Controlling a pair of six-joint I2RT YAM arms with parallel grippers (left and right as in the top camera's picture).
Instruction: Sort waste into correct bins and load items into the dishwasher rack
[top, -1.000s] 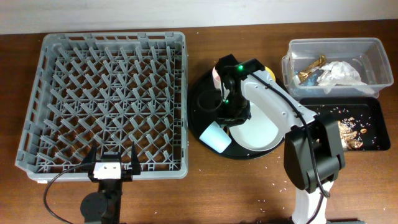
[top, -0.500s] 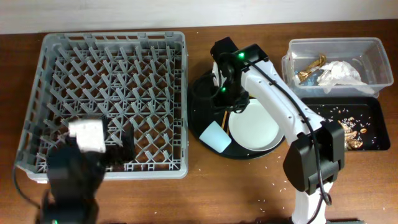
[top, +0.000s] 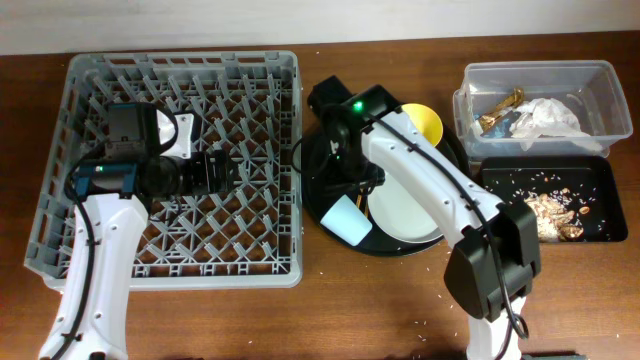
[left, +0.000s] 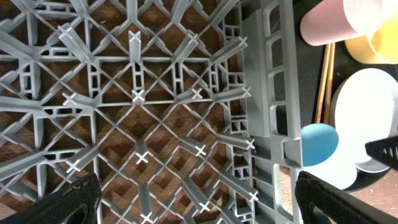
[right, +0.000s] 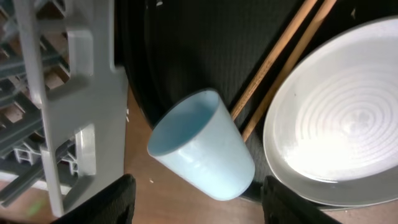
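Since the light-blue cup (right: 202, 146) lies on its side, likely light, stiff and slick, the right pincer (right: 196, 202), spread apart and empty, should pinch its rim.

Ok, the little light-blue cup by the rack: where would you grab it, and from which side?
Probably across the curved side wall of the small light-blue plastic cup, near its middle, coming down from above. It lies on its side, mouth toward the grey plastic dishwasher rack, so both flanks are exposed; the open right pincer is close by.
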